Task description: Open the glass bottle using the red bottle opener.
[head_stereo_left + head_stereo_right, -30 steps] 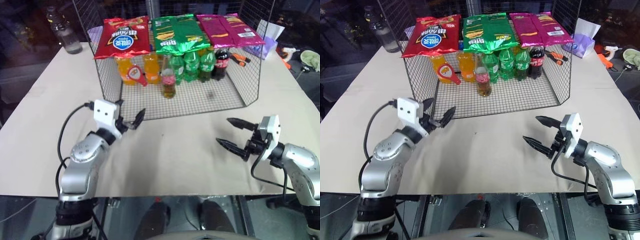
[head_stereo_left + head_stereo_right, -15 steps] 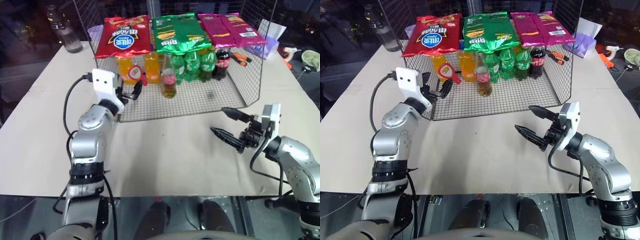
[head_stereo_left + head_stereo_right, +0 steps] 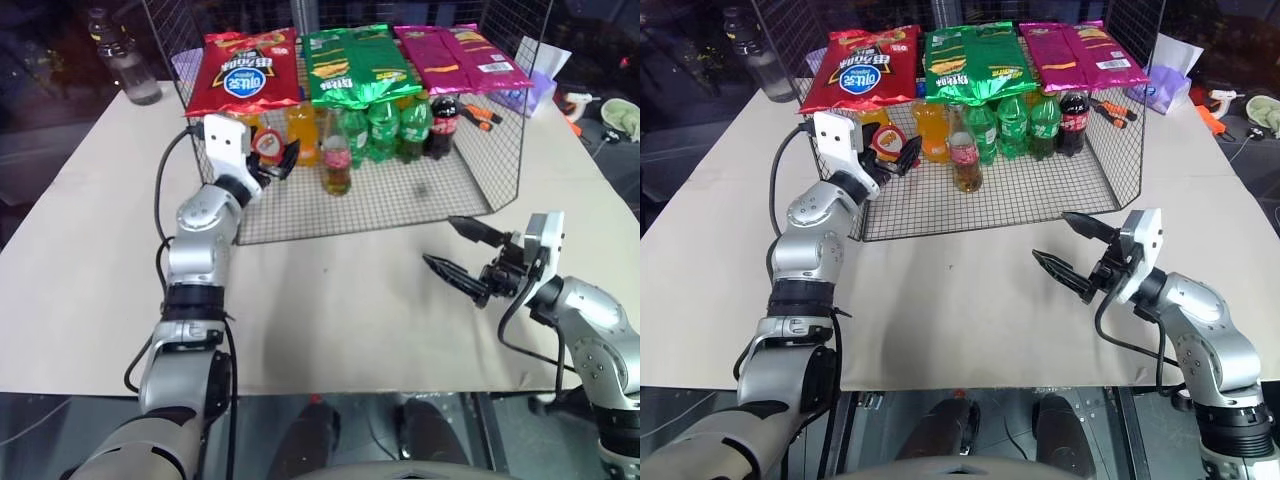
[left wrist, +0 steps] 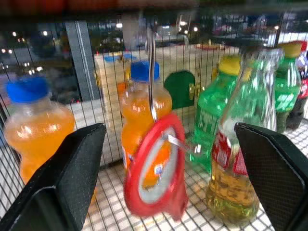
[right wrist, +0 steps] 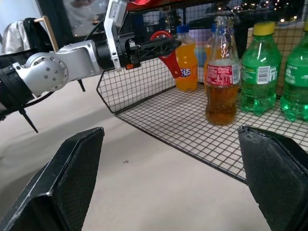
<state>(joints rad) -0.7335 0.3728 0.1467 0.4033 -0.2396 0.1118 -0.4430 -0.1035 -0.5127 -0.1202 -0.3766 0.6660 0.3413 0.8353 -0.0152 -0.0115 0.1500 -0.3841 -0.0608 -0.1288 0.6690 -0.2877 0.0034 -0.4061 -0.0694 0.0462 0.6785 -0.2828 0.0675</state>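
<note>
**Opener hangs between the open left fingers; bottle stands free beside it**

The red bottle opener [image 4: 156, 171] hangs on a thin metal hook [image 4: 152, 77] inside the wire cage [image 3: 480, 200], at the cage's left end, in front of the orange soda bottles [image 4: 144, 110]. The left gripper [image 3: 275, 160] is up at the cage's open front with its two fingers spread wide to either side of the opener; whether either finger touches it cannot be told, and nothing is clamped. The glass bottle [image 3: 337, 165] stands upright on the mesh floor just right of the opener, apart from it, with green soda bottles [image 3: 385, 125] close behind and to its right. Bare mesh lies in front of the bottle up to the cage's open edge.

The right gripper [image 3: 1070, 255] hovers over the paper-covered table [image 3: 330, 300], well apart from the cage, jaws wide and empty.

Snack bags [image 3: 350, 65] lie on the cage roof and hide some of the bottle tops from the head views. The opener's handle is blurred in the left wrist view.
</note>
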